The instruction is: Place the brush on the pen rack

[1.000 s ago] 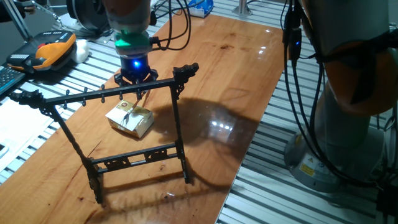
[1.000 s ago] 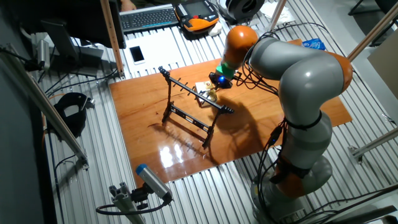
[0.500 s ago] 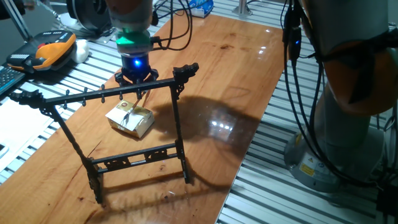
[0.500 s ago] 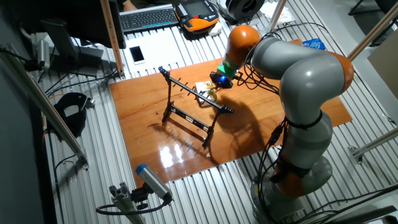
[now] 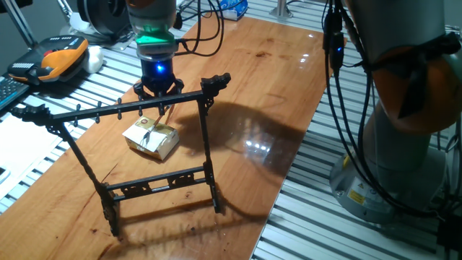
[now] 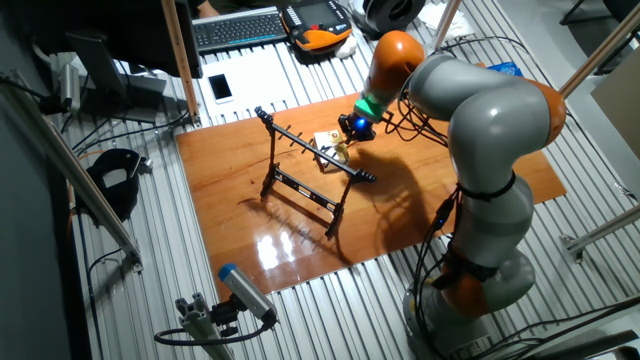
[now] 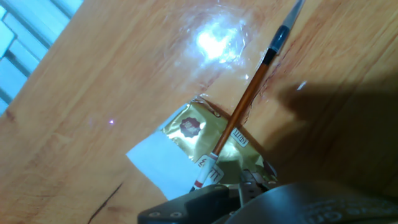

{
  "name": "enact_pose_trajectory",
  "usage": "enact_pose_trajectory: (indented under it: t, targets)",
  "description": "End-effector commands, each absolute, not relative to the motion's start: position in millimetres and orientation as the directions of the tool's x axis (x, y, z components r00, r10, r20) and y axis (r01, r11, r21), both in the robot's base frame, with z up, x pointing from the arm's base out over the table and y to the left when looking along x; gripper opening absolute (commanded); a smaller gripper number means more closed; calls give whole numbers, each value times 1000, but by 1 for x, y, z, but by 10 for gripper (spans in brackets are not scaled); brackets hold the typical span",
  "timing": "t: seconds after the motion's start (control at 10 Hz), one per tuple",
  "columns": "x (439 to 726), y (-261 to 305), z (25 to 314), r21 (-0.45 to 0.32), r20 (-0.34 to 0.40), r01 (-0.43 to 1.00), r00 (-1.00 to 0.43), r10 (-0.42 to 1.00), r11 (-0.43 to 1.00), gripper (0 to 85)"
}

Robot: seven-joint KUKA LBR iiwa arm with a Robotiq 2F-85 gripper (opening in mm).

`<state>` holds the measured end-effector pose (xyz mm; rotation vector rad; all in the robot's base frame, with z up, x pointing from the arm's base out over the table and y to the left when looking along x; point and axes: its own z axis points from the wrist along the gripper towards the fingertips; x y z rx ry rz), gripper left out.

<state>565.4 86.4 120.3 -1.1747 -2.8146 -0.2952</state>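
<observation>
Standing on the glossy wooden table [image 5: 274,79] is one black pen rack [image 5: 137,155], and just behind it one small tan box [image 5: 151,139]. One gripper [image 5: 159,90] hangs above the box, closed on the single brush [image 7: 239,115], which slants over the box. Slatted metal benching, cables, a keyboard [image 6: 238,27] and an orange handset [image 5: 61,56] surround the table.

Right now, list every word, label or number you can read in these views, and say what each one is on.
None can be read.
Small box: a dark round emblem and lines of print, too blurred to read.
Brush: red marks near its lower end, too small to read.
Yellow sticker on the robot base: too small to read.
Pen rack: no writing shows.
</observation>
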Motion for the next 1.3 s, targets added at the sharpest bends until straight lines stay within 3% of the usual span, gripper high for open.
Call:
enact_pose_trajectory:
  t: [0.0, 0.3, 0.7, 0.9, 1.2]
  targets:
    - [565, 86, 120, 150, 148, 706, -708, 691, 692, 0]
    - [565, 86, 120, 159, 121, 706, -707, 696, 690, 0]
    - [573, 88, 115, 185, 103, 829, -550, 829, 527, 0]
    - [578, 88, 109, 211, 140, 894, -429, 892, 396, 0]
    - [582, 89, 106, 220, 129, 911, -383, 915, 350, 0]
